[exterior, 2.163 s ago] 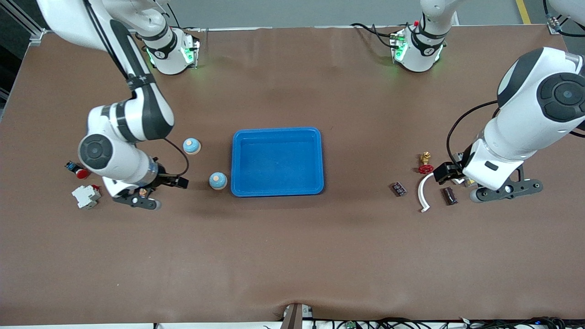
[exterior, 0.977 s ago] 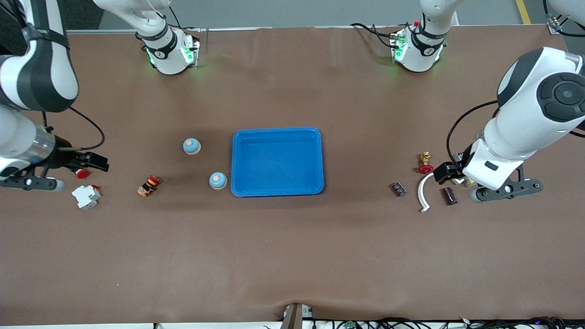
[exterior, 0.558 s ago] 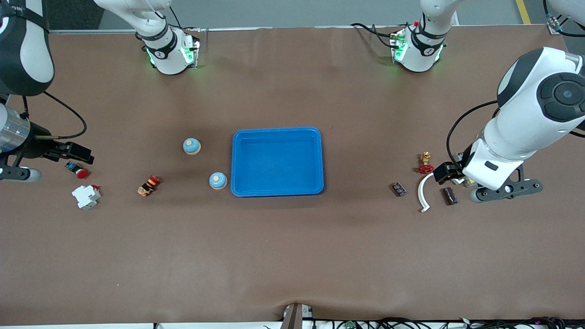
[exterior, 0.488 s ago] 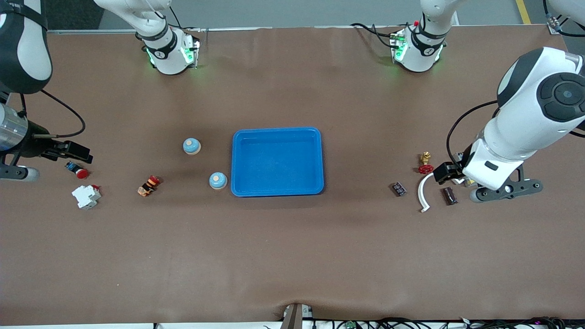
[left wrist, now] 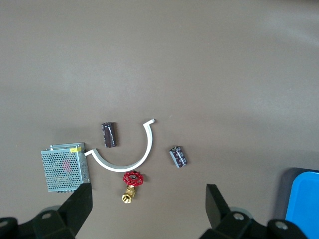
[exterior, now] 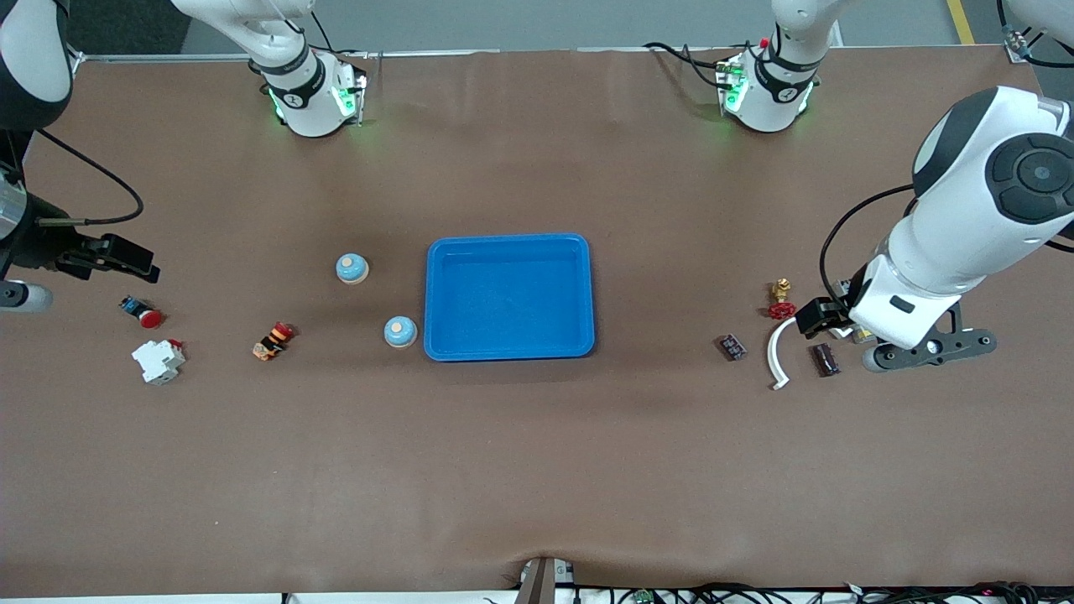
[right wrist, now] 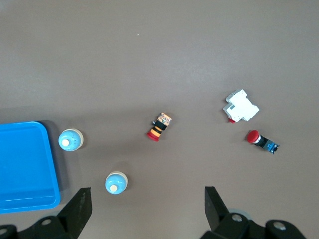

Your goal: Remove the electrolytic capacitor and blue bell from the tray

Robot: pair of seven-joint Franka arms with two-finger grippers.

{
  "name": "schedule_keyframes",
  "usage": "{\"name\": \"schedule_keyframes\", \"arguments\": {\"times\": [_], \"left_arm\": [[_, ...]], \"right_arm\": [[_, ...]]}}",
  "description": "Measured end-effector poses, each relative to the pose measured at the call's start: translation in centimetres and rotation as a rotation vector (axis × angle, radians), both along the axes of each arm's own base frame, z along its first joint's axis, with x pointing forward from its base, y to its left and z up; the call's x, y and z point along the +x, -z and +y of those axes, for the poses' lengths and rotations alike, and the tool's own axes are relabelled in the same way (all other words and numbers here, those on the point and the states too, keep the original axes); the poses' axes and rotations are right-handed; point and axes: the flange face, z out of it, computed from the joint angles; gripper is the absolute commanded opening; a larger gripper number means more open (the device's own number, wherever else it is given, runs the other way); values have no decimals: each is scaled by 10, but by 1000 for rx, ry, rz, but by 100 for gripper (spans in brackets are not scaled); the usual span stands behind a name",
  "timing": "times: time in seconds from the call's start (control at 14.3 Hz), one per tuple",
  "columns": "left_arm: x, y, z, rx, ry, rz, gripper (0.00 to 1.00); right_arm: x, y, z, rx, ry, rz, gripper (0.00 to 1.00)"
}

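Two blue bells stand near the blue tray (exterior: 509,239) toward the right arm's end, one (exterior: 352,268) farther from the front camera than the other (exterior: 400,331). They also show in the right wrist view (right wrist: 70,140) (right wrist: 116,182). Two dark capacitors (exterior: 825,359) (exterior: 732,346) lie toward the left arm's end, also in the left wrist view (left wrist: 109,134) (left wrist: 178,156). My left gripper (left wrist: 148,201) is open and empty, high over the red valve (left wrist: 131,181). My right gripper (right wrist: 147,201) is open and empty, high over bare table beside the bells, and sits at the front view's edge (exterior: 18,295).
A white curved piece (exterior: 779,352), a brass valve with a red wheel (exterior: 781,300) and a metal mesh box (left wrist: 64,168) lie by the capacitors. An orange-and-red part (exterior: 271,341), a white breaker (exterior: 158,360) and a red push button (exterior: 143,312) lie toward the right arm's end.
My right gripper was above the orange-and-red part, left it on the table and rose away toward the right arm's end. The left arm has not moved.
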Motion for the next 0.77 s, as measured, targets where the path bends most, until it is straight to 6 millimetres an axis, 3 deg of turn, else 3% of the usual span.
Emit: {"name": "schedule_keyframes", "arguments": {"times": [0.35, 0.56, 0.77], "left_arm": [[-2, -6, -4, 0, 5, -9, 100], [-6, -10, -14, 24, 7, -16, 100], [-14, -10, -31, 51, -40, 8, 100]], "right_arm": [[-21, -33, 10, -1, 29, -21, 100], [-22, -42, 0, -3, 45, -41, 100], [-23, -65, -18, -5, 78, -85, 100]]}}
